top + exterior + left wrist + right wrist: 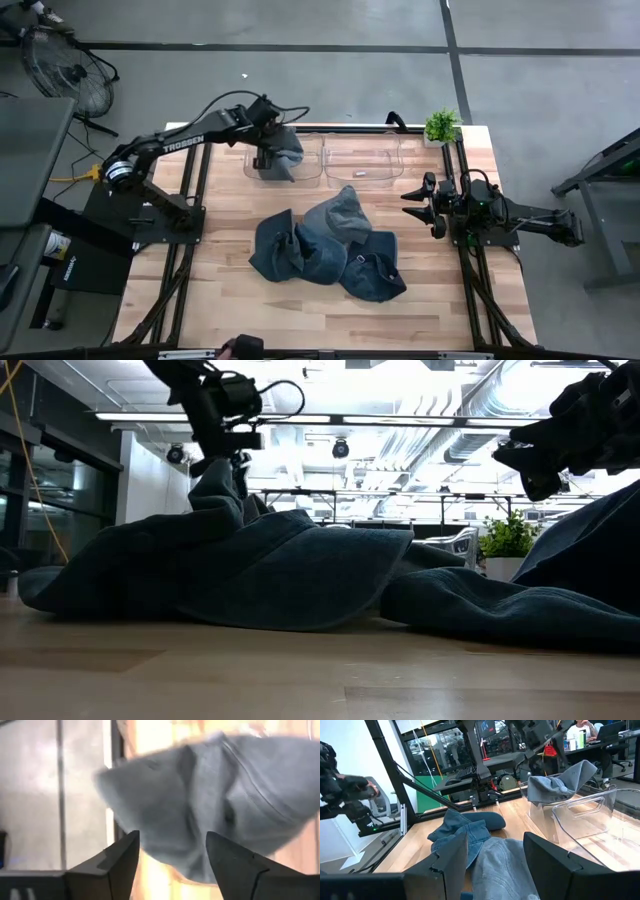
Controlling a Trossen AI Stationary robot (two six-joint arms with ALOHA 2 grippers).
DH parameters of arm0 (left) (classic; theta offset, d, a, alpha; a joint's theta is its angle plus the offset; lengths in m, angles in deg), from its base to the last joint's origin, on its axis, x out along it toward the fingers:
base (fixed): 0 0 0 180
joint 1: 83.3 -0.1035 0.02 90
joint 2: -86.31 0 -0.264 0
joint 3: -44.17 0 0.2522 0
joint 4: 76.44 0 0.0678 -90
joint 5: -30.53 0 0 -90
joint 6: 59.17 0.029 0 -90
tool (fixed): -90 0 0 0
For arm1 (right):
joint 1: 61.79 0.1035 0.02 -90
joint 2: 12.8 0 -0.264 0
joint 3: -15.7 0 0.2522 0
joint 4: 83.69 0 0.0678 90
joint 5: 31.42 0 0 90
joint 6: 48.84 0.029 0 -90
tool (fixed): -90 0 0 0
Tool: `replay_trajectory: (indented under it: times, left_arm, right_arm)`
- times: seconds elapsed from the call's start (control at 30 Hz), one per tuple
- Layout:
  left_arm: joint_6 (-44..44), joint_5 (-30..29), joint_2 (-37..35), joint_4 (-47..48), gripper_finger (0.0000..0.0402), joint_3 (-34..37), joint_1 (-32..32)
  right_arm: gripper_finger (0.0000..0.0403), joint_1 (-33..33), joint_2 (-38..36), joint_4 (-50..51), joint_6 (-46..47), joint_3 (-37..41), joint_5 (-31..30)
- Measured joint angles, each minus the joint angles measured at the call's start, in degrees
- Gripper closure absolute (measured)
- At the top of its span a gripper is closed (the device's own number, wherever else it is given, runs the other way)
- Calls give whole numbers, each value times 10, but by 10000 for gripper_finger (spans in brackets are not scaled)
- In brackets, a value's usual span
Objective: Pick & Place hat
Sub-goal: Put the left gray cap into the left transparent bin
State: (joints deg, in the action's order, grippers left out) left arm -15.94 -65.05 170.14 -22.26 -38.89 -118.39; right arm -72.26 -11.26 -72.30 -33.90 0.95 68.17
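Observation:
Several blue denim hats lie heaped (pixel 325 250) in the middle of the table. One more denim hat (pixel 285 160) sits crumpled in the left clear bin (pixel 252 172) at the far edge, its peak sticking up over the bin wall (pixel 560 785). My left gripper (pixel 268 152) hovers right above that hat, fingers open (pixel 172 836), with the hat (pixel 210 795) just beyond the fingertips. My right gripper (pixel 425 205) waits open near the table's right edge, level, pointing at the heap (pixel 495 836).
A second clear bin (pixel 362 165) stands to the right of the first. A small potted plant (pixel 441 125) is at the far right corner. Bare wood lies along the near edge and the left side. A fan (pixel 70 65) stands on the floor beyond the table.

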Motion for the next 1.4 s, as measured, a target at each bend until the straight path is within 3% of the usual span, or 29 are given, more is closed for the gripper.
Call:
replay_trajectory:
  times: [0.33, 0.6, 0.8, 1.07, 1.4]
  left_arm:
    - [-5, -24, -1, -29, 168, -43, -2]
    - [-75, 74, 25, -56, 168, -42, -65]
    - [-129, 186, 26, -73, 168, -42, -132]
    - [-254, 290, 26, -103, 168, -42, -194]
    - [-535, 271, 26, -114, 168, -42, -204]
  right_arm:
    - [215, 0, 0, 0, 0, 0, 0]
    - [215, 0, 0, 0, 0, 0, 0]
    - [215, 0, 0, 0, 0, 0, 0]
    - [215, 0, 0, 0, 0, 0, 0]
    - [215, 0, 0, 0, 0, 0, 0]
